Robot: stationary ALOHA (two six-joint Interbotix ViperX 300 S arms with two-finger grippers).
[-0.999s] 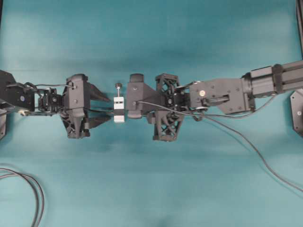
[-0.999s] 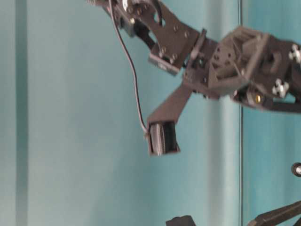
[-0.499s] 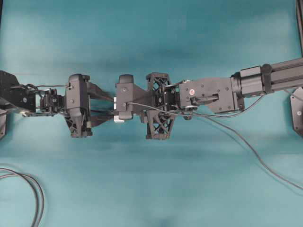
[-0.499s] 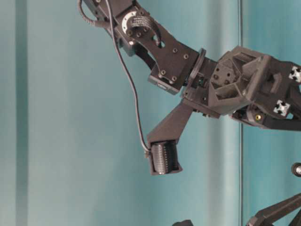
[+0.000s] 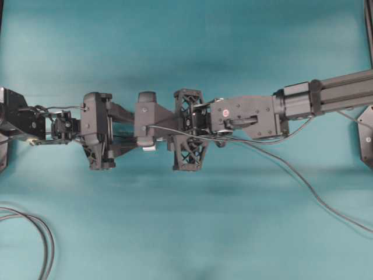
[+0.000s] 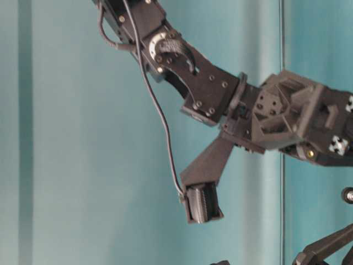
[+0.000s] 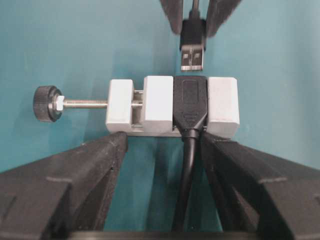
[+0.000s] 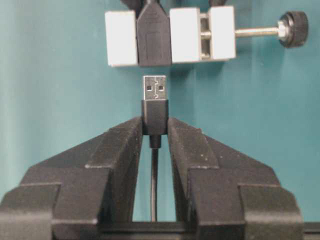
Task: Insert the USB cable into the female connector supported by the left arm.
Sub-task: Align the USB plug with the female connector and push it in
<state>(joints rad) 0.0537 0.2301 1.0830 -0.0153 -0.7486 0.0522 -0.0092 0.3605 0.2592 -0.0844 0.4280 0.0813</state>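
Observation:
The female connector [image 7: 157, 105] is a white block clamping a black socket [image 7: 190, 102], with a knobbed pin [image 7: 46, 103] out to one side. My left gripper [image 7: 165, 137] has its fingers spread wide, tips against the block's near edge, carrying it above the teal surface. My right gripper [image 8: 155, 125] is shut on the black plug [image 8: 155, 97] of the USB cable. The plug's silver tip points at the socket [image 8: 154, 37], lined up with it and a short gap away. From overhead, the right gripper [image 5: 145, 125] covers nearly all of the block [image 5: 149, 148].
The USB cable [image 5: 326, 201] trails off to the right across the teal surface. A looped double dark cable [image 5: 46, 245] lies at the lower left. A black mount [image 5: 367, 137] sits at the right edge. Both arms meet in the middle.
The right arm has moved left toward the left gripper, carrying the plug closer to the socket. It now hides the white block from overhead. The left arm stayed put.

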